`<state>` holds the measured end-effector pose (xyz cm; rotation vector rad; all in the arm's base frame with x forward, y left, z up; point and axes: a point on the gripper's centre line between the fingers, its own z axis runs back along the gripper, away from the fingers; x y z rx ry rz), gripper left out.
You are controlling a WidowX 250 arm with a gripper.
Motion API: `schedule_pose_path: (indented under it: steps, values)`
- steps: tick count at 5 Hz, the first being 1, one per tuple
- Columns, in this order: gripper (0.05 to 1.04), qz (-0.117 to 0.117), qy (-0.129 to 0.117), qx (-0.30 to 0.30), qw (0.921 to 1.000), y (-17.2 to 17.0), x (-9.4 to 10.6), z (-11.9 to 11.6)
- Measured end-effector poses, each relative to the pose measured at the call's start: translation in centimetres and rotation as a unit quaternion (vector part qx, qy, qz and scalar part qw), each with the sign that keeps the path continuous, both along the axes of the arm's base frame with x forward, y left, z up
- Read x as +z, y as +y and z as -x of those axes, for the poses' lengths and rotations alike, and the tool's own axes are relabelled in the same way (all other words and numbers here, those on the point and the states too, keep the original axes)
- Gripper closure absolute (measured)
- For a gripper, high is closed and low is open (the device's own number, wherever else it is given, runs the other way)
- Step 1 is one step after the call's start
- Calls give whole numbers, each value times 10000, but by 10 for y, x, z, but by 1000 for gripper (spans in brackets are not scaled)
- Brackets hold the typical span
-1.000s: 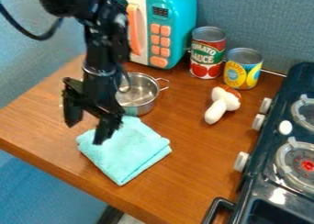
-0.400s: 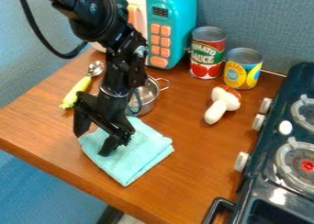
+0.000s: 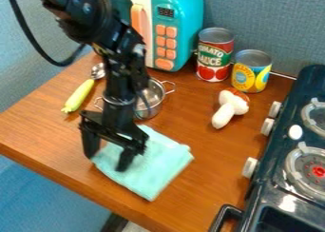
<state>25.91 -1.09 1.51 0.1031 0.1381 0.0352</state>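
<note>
A black robot tool [image 3: 107, 162] hangs with fingers spread low over a folded turquoise cloth [image 3: 152, 171], probably angled down to meet the fabric lying flat on the wooden counter [image 3: 203, 178], beside a metal pot [image 3: 151, 101].

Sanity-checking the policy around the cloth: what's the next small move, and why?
I'd close the gripper slowly, a judgement call. Its fingers stand apart at the left part of the cloth, one by the left edge, the other over the fabric, so closing could gather some between them. Contact depth can't be told, hence slowly.
</note>
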Motion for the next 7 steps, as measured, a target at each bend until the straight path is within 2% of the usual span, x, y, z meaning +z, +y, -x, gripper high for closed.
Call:
schedule_pose_path:
  steps: [1, 3, 4, 5, 6, 7]
  values:
    - [83, 116, 137, -604, 9980, -50, 0, 15]
    - [83, -119, 80, -819, 9965, -86, 2, 21]
    - [83, -326, -468, -319, 9979, -72, 29, 13]
    - [83, -430, -935, 371, 9940, -42, 58, 1]
    - [83, -318, -1236, 759, 9889, -24, 77, -11]
    - [83, 8, -1096, 847, 9904, -20, 88, -15]
